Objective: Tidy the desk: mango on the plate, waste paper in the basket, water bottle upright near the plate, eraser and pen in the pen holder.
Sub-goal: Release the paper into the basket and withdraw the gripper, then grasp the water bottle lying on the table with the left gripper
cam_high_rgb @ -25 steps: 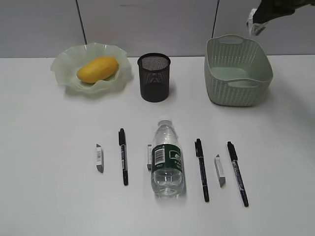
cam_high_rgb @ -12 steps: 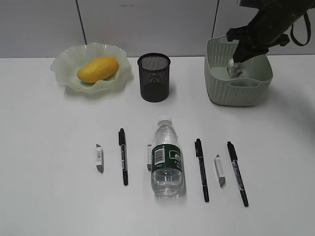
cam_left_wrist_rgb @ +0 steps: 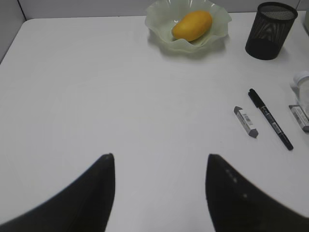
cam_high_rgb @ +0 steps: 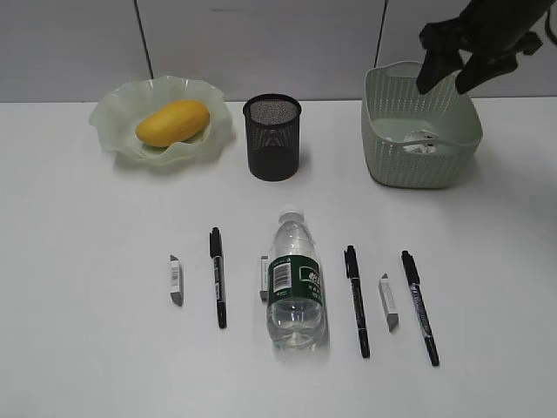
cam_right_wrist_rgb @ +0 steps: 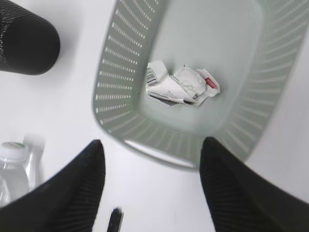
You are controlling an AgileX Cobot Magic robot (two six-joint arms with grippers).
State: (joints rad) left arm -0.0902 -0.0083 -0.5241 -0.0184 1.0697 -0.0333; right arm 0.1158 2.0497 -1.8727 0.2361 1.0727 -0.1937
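The mango (cam_high_rgb: 172,122) lies in the wavy green plate (cam_high_rgb: 113,109) at back left, also in the left wrist view (cam_left_wrist_rgb: 192,25). The waste paper (cam_right_wrist_rgb: 181,84) lies inside the basket (cam_high_rgb: 383,157), seen through its handle (cam_high_rgb: 423,144). My right gripper (cam_high_rgb: 448,77) hangs open and empty above the basket. The water bottle (cam_high_rgb: 294,280) lies on its side at centre front. Three pens (cam_high_rgb: 217,276) (cam_high_rgb: 357,300) (cam_high_rgb: 419,306) and three erasers (cam_high_rgb: 176,279) (cam_high_rgb: 388,301) (cam_high_rgb: 265,277) lie beside it. The pen holder (cam_high_rgb: 272,137) stands at back centre. My left gripper (cam_left_wrist_rgb: 159,159) is open over bare desk.
The desk (cam_high_rgb: 87,226) runs wide and white; grey partition walls stand behind it. The basket's rim (cam_right_wrist_rgb: 145,145) is just beyond my right fingertips in the right wrist view.
My right gripper came down into the basket holding the paper, let it go, and has risen open above the rim. The paper now lies in the basket.
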